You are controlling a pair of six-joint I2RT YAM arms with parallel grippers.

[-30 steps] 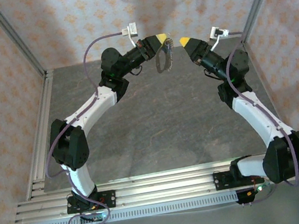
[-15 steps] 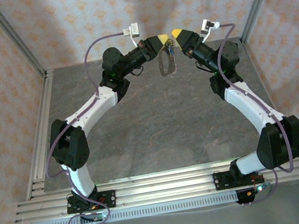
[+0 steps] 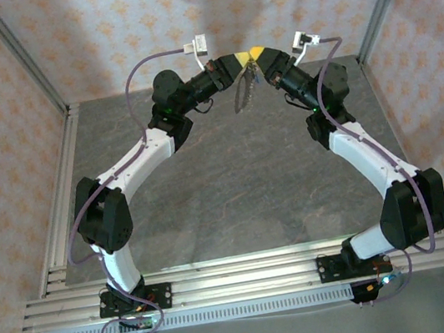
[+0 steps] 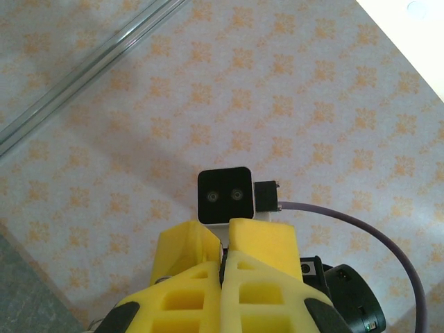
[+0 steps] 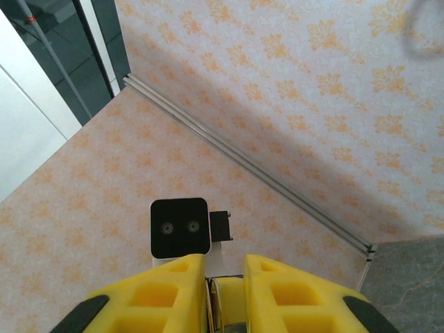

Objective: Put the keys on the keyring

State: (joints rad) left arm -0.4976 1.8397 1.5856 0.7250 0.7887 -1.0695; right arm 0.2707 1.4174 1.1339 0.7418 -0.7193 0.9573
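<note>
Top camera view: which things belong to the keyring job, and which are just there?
Job in hand:
- keyring, hanging from the shut left gripper
- right gripper, tip to tip with the left one

Just there:
- grey table
- aluminium frame
- patterned walls

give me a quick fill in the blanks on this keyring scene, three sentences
1. The keyring hangs in the air above the grey ____.
2. The left end effector has its fingers pressed ____.
3. Both it and the right end effector have ____ fingers.
Missing words: table; together; yellow.
</note>
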